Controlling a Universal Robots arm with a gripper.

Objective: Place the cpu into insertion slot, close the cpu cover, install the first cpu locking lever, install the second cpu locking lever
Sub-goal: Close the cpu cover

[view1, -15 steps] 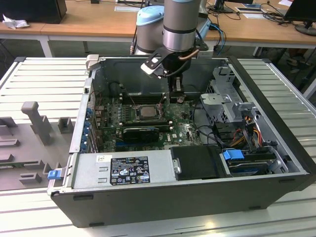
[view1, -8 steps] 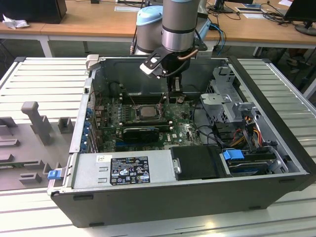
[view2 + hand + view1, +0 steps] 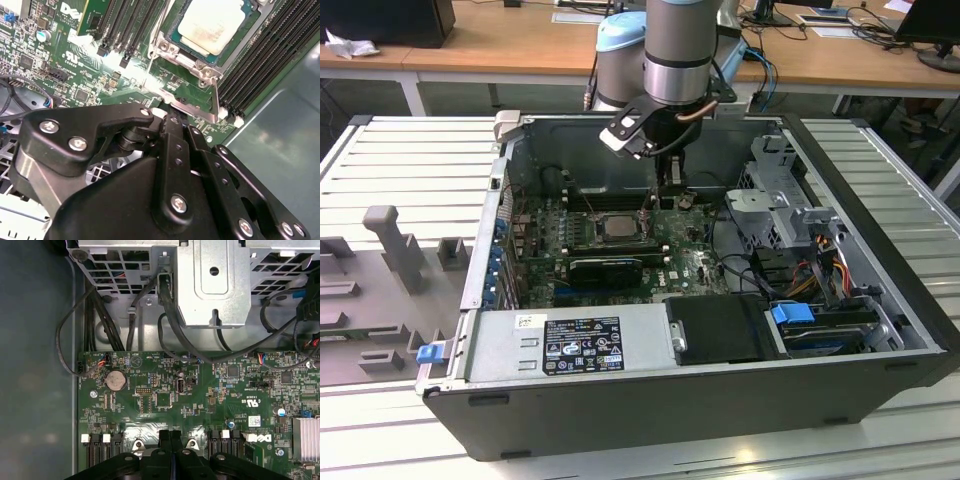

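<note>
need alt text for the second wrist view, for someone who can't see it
A pale square cpu sits in its socket on a green motherboard, framed by a steel cover. The black gripper, its fingers together, is in the foreground close to the socket's near corner, with long black memory slots alongside.

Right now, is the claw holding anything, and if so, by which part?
Nothing is held. The claw is shut on itself and empty, its tip beside the cover, which frames the cpu.
</note>
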